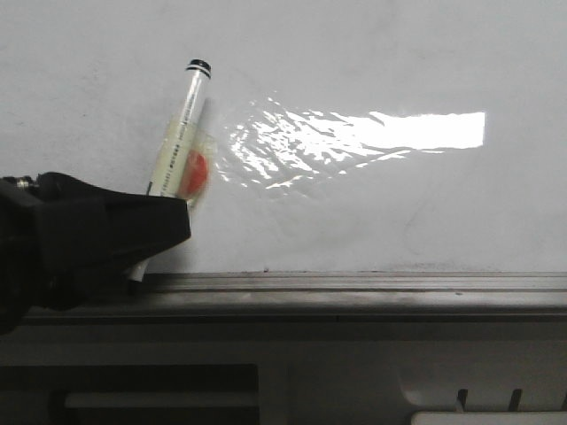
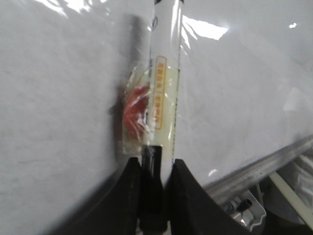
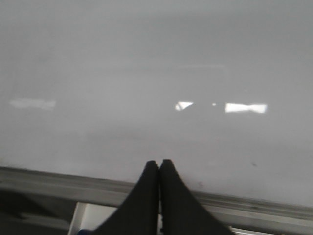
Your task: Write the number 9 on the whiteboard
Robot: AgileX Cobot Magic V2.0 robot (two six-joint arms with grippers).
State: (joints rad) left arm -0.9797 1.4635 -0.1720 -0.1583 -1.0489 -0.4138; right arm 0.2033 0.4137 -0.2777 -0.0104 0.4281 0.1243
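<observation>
Orange-framed, unreadable label on marker

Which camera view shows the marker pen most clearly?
The left wrist view: the marker pen fills it, label readable, held in the left claw. The front view shows it smaller and tilted. The right wrist view shows none.
</observation>
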